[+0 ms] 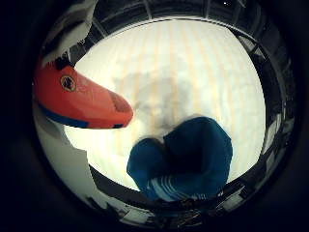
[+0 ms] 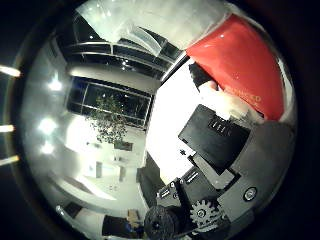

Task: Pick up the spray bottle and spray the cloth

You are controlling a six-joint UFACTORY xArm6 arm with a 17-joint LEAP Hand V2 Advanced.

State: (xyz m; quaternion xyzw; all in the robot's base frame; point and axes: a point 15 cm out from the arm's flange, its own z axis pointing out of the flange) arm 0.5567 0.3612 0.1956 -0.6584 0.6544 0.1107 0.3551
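The spray bottle's red-orange body [image 1: 77, 97] with a blue band fills one side of the right little finger side palm view, close to the palm and held above the white table [image 1: 193, 77]. Its lower end [image 1: 122, 102] points out over the table, a little away from the blue cloth [image 1: 188, 155], which lies crumpled on the table below. In the right thumb side palm view the bottle's red body [image 2: 240, 60] sits tight against my hand [image 2: 215, 135], whose black and white fingers curl against it.
The white table's far edge [image 1: 246, 43] meets dark window frames. The right thumb side palm view looks out at a room with ceiling lights and a potted plant [image 2: 110, 120].
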